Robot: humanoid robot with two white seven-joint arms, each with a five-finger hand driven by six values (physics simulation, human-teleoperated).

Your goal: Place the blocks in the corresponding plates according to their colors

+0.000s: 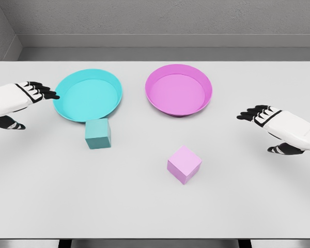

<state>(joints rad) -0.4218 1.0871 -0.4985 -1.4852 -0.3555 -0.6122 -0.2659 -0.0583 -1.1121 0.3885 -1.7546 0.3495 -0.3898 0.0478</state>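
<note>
A cyan plate sits at the back left of the white table, and a pink plate stands to its right. A teal block rests on the table just in front of the cyan plate, touching or nearly touching its rim. A pink block lies in front of the pink plate, well apart from it. My left hand hovers at the cyan plate's left edge, fingers spread and holding nothing. My right hand hangs open at the right, away from both blocks.
The white table spans the whole view, with its front edge at the bottom. A grey wall runs behind the far edge.
</note>
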